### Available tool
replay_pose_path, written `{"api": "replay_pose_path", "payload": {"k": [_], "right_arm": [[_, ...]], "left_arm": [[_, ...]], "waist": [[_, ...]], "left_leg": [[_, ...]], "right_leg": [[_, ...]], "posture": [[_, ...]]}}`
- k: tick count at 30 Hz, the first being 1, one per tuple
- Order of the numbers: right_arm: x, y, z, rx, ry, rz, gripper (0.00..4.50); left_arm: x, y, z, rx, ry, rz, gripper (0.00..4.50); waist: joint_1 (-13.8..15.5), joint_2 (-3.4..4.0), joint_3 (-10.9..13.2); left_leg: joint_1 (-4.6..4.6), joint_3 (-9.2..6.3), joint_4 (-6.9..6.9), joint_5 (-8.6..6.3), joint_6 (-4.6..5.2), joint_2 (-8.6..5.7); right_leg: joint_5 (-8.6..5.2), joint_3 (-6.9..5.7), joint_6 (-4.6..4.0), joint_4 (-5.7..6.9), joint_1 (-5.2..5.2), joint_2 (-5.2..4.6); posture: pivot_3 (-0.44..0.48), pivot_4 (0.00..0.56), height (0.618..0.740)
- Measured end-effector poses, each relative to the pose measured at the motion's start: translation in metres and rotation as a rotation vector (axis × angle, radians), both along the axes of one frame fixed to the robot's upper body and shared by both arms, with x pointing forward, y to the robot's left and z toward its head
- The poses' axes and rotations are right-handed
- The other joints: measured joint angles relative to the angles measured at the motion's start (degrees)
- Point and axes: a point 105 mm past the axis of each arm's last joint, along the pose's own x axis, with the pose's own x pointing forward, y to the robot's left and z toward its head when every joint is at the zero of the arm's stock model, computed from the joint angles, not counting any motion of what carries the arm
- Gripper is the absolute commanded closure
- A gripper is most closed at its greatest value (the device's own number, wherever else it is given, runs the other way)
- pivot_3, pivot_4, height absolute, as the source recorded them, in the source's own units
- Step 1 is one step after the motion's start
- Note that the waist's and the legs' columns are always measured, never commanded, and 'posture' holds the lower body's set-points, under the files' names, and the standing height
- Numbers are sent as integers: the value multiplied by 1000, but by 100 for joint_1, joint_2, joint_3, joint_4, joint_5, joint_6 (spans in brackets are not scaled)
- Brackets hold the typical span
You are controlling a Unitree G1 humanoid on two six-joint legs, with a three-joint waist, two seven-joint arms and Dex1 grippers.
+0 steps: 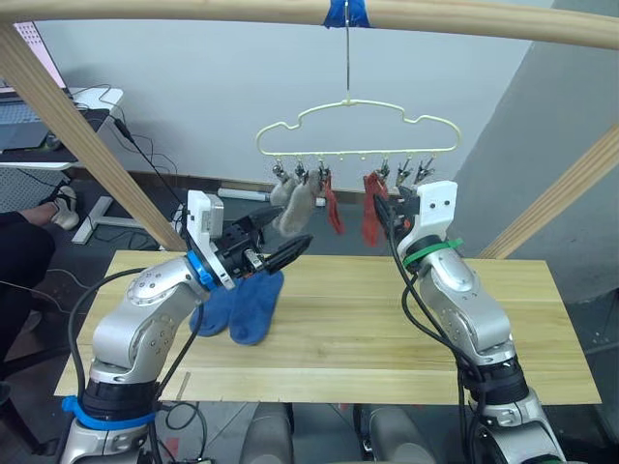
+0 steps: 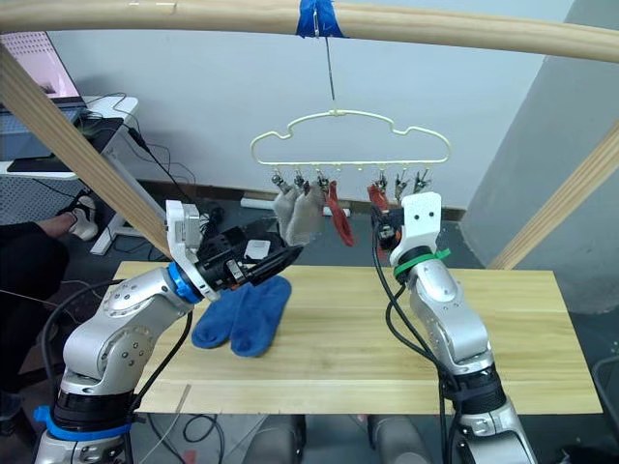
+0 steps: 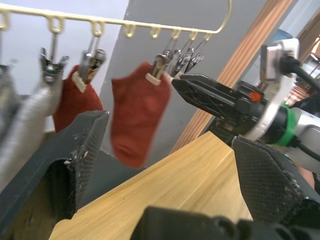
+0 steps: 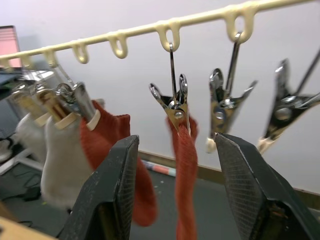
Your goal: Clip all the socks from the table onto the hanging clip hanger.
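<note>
Pale yellow-green cloud-outline wire clip hanger [image 1: 358,128] hangs from the round wooden pole [image 1: 193,12], carrying two light grey knit socks [image 1: 293,206] and two rust-red socks [image 1: 373,217]. Right end effector [image 4: 175,165] sits at the red sock's clip, fingers apart, empty. Left end effector [image 1: 290,249] is at the grey socks' 6 o'clock, also apart. Two blue ankle socks [image 1: 253,304] lie on the light wooden plank desk [image 1: 387,338], at its 9 o'clock.
</note>
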Motion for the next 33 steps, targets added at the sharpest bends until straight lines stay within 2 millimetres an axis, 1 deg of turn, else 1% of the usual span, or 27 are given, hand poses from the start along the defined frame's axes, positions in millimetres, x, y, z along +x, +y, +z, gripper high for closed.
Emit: {"api": "replay_pose_path", "payload": {"k": [4, 12, 17, 21, 26, 30, 33], "right_arm": [[5, -7, -2, -5, 7, -45, 1989], [7, -14, 3, -1, -13, -80, 1989], [3, -16, -3, -15, -5, -89, 1989], [3, -14, -3, -9, -5, -89, 1989], [5, -13, 1, -7, -14, -95, 1989], [11, -11, 5, -7, -26, -100, 1989], [14, -14, 8, -1, -36, -112, 1989]], "left_arm": [[1, 1, -1, 8, -3, 8, 0], [2, 0, 0, 4, -9, 17, 0], [3, 0, 1, 8, -22, 22, 0], [4, -1, 5, 6, -43, 22, 0], [5, 0, 4, 9, -39, 27, 0], [6, -1, 6, 12, -48, 20, 0], [6, -1, 6, 16, -51, 21, 0]], "waist": [[36, 1, 1], [39, 1, 1], [38, 1, 1], [36, 1, 1], [36, 1, 1], [38, 1, 1], [37, 1, 1]], "left_leg": [[0, 0, 0, 0, 0, 0], [0, 1, 0, 0, 0, -1], [0, 2, 0, 0, 0, -2], [0, 2, 1, 1, -1, -2], [0, 2, 0, 0, -1, -2], [0, 1, 1, 1, -1, -3], [0, 3, 1, 1, -1, -3]], "right_leg": [[1, 0, -1, 0, -1, 0], [1, 0, -2, 1, -1, -2], [1, 0, -2, 1, -1, -3], [2, -1, -3, 4, 0, -3], [2, -2, -3, 3, -1, -3], [2, -2, -3, 3, 0, -3], [2, -1, -3, 3, 0, -4]], "posture": [[33, 230, 740], [26, 228, 740], [22, 225, 740], [21, 221, 740], [24, 219, 740], [28, 215, 740], [30, 214, 740]]}}
